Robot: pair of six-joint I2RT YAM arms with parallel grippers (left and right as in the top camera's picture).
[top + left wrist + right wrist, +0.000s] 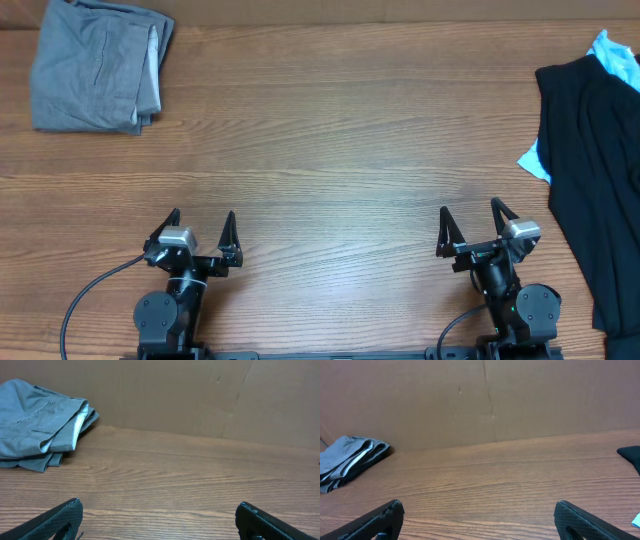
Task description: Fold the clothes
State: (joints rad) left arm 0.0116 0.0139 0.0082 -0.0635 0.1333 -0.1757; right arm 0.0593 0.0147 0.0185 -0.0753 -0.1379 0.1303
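Overhead, the folded grey shorts (pixel 98 65) lie at eleven o'clock on the surface (pixel 330 130), the black garment (pixel 595 170) over light-blue cloth (pixel 612 55) at three, and the left claw (pixel 202 215) and right claw (pixel 469 208) stand spread wide, empty, at seven and five. The left wrist view puts the shorts at ten o'clock; the right wrist view, at nine.

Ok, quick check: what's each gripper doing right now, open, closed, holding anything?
Left gripper: open, holding nothing.
Right gripper: open, holding nothing.
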